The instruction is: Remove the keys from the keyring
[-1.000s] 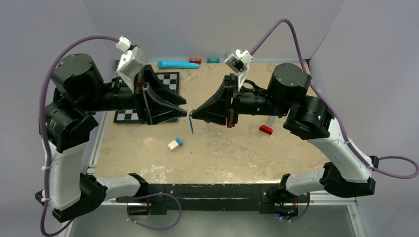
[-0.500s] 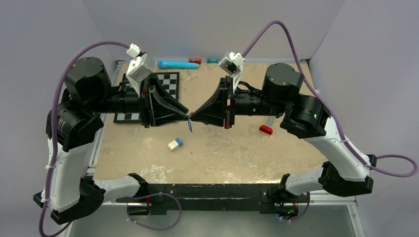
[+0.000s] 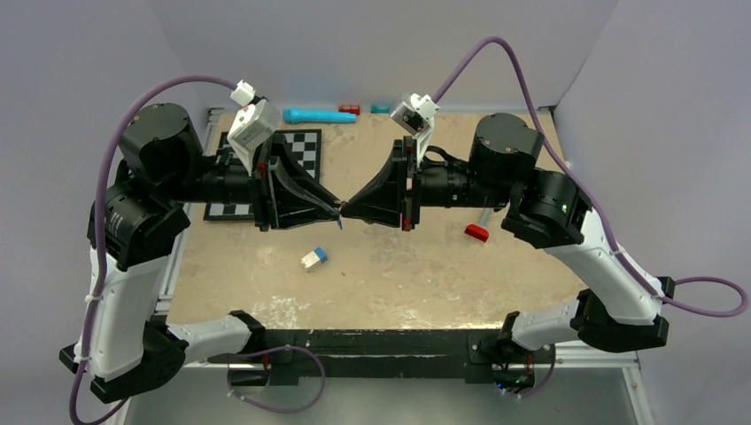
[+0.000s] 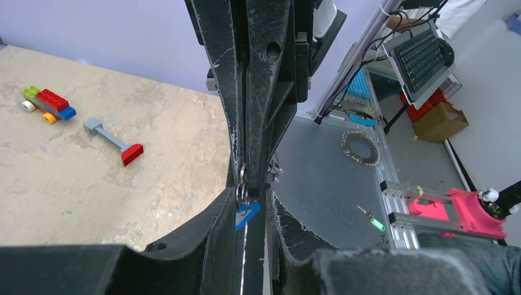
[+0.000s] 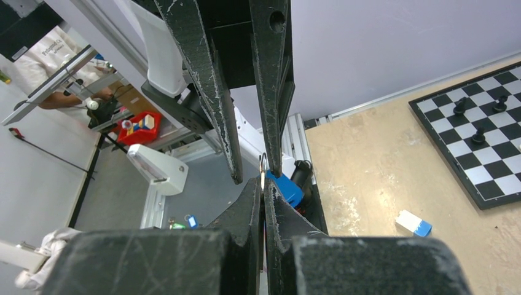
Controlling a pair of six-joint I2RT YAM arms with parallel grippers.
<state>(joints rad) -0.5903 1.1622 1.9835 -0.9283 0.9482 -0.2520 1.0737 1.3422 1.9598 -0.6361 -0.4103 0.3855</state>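
Above the middle of the table [image 3: 398, 274], the two grippers meet tip to tip, clear of the surface and roughly level.

1. Right gripper [image 3: 349, 210]: both fingers are pressed fully together. One thin metal keyring [image 4: 241, 187] sticks out from their tips, clamped there.
2. Left gripper [image 3: 333, 209]: its two fingers stand partly apart, and a narrow gap shows between them in both wrist views. The fingers reach past the right gripper's tip on either side.
3. Keys: one blue key [image 4: 247, 215] hangs on the keyring, with its plastic head lying in the left gripper's gap. It cannot be determined whether the left pads press on the head or only flank it. A second, silver key cannot be made out among the metal at the ring.

Items counted on the table, all well apart from the grippers:
- one white-and-blue block [image 3: 313, 258], on the near side, below the meeting point in the top view;
- one small red piece [image 3: 476, 232], under the right arm;
- one chessboard [image 3: 305, 142], partly covered by the left arm;
- one long cyan bar [image 3: 319, 115], at the far edge.
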